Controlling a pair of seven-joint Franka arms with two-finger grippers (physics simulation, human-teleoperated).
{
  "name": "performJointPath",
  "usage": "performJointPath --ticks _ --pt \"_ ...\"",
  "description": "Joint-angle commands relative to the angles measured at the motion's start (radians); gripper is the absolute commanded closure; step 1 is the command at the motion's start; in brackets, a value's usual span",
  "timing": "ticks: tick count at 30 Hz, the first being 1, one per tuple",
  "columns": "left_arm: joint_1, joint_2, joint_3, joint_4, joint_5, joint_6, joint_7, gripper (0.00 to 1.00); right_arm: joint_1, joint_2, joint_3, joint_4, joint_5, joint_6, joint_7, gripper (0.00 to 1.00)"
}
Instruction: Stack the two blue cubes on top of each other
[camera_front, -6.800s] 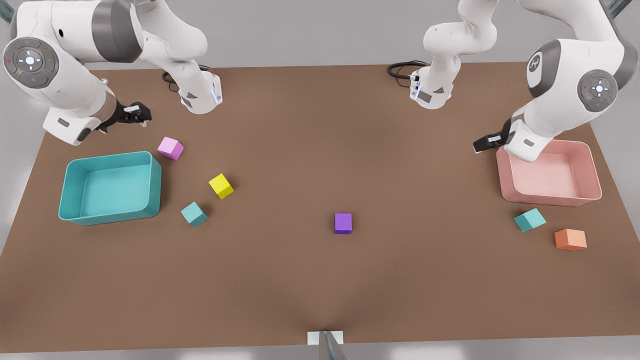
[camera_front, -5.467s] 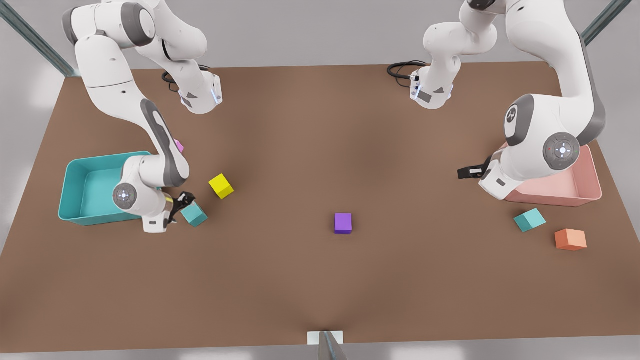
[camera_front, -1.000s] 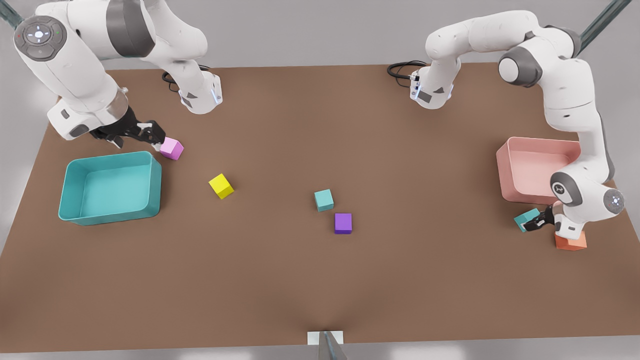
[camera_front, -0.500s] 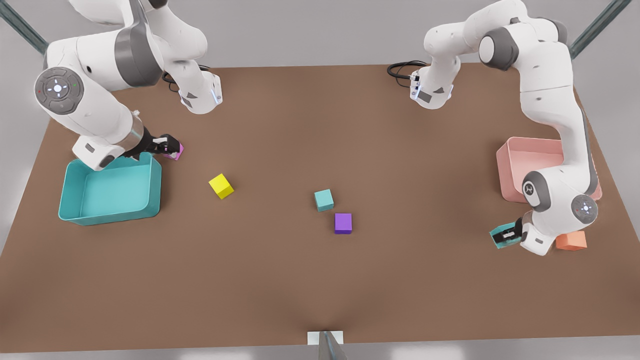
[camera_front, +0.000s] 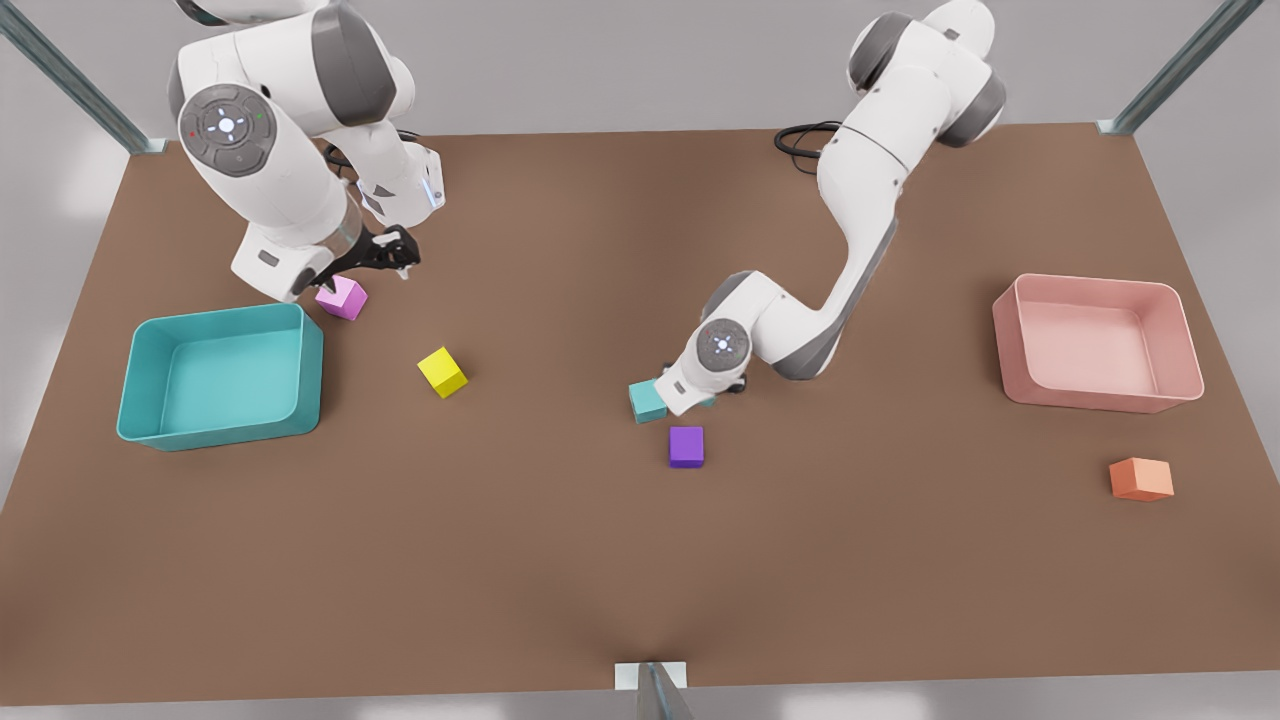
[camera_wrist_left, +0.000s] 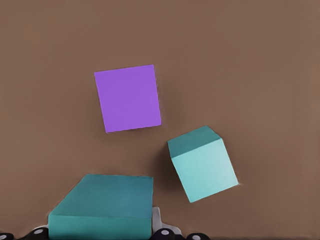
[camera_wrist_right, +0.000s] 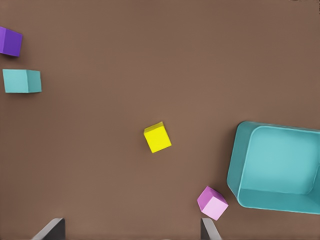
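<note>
One blue cube (camera_front: 645, 401) rests on the table near the centre, just behind the purple cube (camera_front: 686, 446). My left gripper (camera_front: 700, 397) hovers right beside it, on the front view's right, shut on the other blue cube (camera_wrist_left: 105, 205). In the left wrist view the resting blue cube (camera_wrist_left: 202, 162) lies a little off to the side of the held one, not under it. My right gripper (camera_front: 388, 256) hangs open above the table by the pink cube (camera_front: 342, 297), its two fingers (camera_wrist_right: 50, 229) spread wide with nothing between them.
A teal bin (camera_front: 140, 400) stands at the front view's left, with a yellow cube (camera_front: 442, 371) beside it. At the front view's right are a pink bin (camera_front: 1010, 345) and an orange cube (camera_front: 1141, 479).
My left arm has swung from the front view's right side to the centre, carrying its blue cube next to the resting one. My right gripper has risen off the pink cube.
</note>
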Motion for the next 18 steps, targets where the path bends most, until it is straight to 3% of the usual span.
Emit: performJointPath --ticks 1,5,18 --pt "-0.034 0.007 -0.002 0.012 -0.007 0.024 -0.429 0.52 0.007 -0.002 -0.004 -0.001 -0.002 -0.002 0.009 0.00" --pt "-0.093 0.084 0.002 0.124 -0.001 0.024 -0.448 0.51 0.007 -0.003 -0.004 -0.004 -0.003 -0.002 0.009 0.00" --pt "-0.094 0.139 0.008 0.147 0.022 0.139 -0.446 0.49 0.002 -0.003 -0.004 -0.037 -0.002 0.029 0.022 0.00"
